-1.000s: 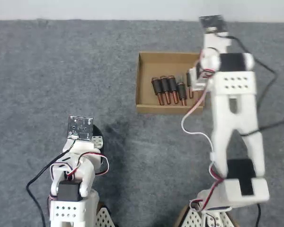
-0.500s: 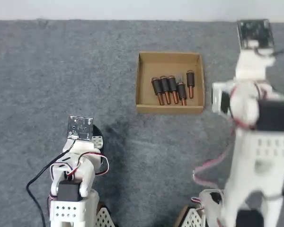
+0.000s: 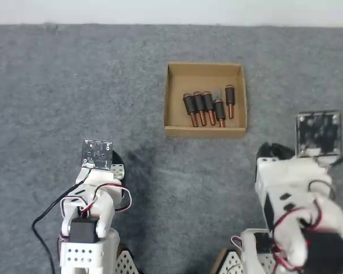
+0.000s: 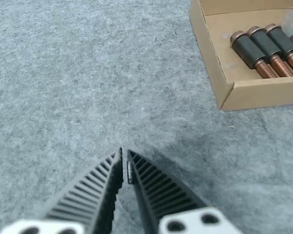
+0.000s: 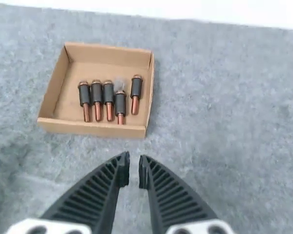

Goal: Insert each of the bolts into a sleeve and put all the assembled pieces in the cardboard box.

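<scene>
The cardboard box (image 3: 203, 76) sits on the grey carpet at the far middle of the table. Several assembled pieces (image 3: 208, 107), copper bolts in black sleeves, lie side by side in it, and the row of pieces (image 5: 109, 98) also appears in the right wrist view. My left gripper (image 4: 125, 157) is shut and empty, low over bare carpet near the box (image 4: 254, 95) corner. My right gripper (image 5: 132, 165) hangs above the carpet in front of the box (image 5: 107, 60), its fingers almost together with a thin slit and nothing between them. Both arms are folded back at the near edge, the left gripper (image 3: 115, 162) and the right gripper (image 3: 272, 152).
Grey carpet covers the whole table, with a pale wall strip (image 3: 103, 11) along the far edge. Open carpet lies between the two arm bases and the box. No loose bolts or sleeves lie on the carpet.
The right arm has pulled back from over the box to the near right corner. The left arm has not moved.
</scene>
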Controlling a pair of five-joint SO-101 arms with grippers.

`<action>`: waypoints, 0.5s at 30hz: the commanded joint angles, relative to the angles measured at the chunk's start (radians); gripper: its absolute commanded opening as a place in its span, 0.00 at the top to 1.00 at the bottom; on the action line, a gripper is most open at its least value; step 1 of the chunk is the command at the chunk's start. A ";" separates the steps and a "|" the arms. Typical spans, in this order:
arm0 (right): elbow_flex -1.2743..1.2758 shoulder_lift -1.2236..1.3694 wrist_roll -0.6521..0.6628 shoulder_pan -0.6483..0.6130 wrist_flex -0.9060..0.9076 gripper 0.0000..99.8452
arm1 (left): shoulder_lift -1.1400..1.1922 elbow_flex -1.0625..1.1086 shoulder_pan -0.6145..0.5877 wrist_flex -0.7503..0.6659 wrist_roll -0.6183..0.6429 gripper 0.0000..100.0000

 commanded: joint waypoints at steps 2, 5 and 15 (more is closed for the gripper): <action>0.279 -0.211 0.017 0.015 -0.127 0.99 | -0.015 -0.015 -0.006 0.006 -0.008 0.98; 0.457 -0.348 0.018 0.015 -0.220 0.99 | -0.015 -0.015 -0.006 0.006 -0.008 0.98; 0.861 -0.570 0.017 0.015 -0.386 0.99 | -0.015 -0.015 -0.006 0.008 -0.008 0.98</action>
